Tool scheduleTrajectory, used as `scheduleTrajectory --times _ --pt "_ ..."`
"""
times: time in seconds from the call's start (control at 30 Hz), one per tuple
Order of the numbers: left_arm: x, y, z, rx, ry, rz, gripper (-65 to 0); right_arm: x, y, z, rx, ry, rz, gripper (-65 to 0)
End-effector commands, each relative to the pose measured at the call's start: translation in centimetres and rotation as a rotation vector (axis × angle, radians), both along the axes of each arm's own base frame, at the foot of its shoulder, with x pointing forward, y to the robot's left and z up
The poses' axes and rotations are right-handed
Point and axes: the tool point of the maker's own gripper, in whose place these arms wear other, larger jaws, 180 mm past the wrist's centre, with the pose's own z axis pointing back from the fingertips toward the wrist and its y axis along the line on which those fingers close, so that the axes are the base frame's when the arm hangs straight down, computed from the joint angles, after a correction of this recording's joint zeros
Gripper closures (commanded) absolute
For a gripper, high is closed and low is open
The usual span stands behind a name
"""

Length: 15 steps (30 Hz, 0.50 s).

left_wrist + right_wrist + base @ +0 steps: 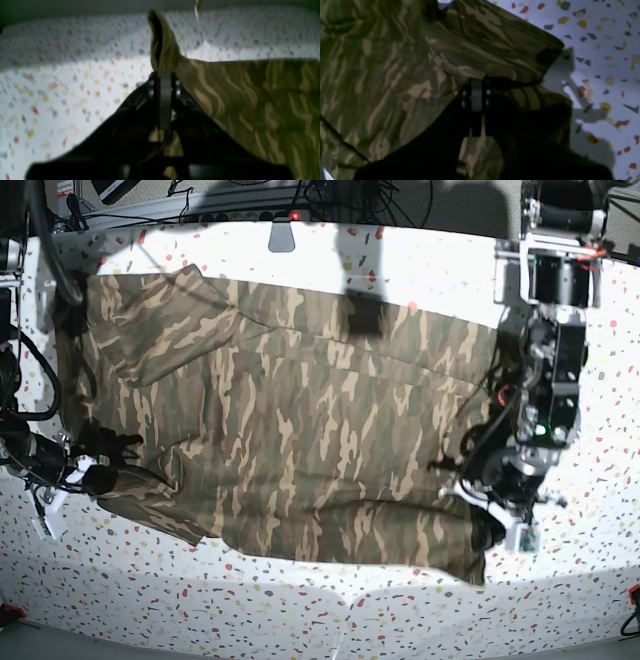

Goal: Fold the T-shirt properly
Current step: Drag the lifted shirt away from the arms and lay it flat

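The speckled table carries the T-shirt, spread wide across it. The left gripper is clamped on a raised corner of cloth, the right gripper on a bunched edge. If one thin pinch slips, the fold would likely land crooked.
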Motion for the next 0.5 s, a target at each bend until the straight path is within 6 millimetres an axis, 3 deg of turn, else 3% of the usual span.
scheduleTrajectory --times 0.0,0.2,0.3,0.47 --pt "0.8 0.8 2.4 -0.004 -0.071 0.023 0.0 1.0 -0.6 2.5 -0.002 -0.068 -0.001 0.0" --pt "-0.3 4.3 1.3 -0.029 -0.052 0.116 0.0 -0.7 1.4 1.7 -0.079 -0.064 0.087 0.0" --pt "-0.8 4.7 0.9 -0.040 -0.043 0.100 0.0 -1.9 2.2 1.1 -0.096 -0.060 0.115 0.0" --pt "-1.2 4.6 0.3 -0.040 -0.023 0.082 0.0 -2.8 0.7 1.1 -0.073 -0.073 0.046 0.0"
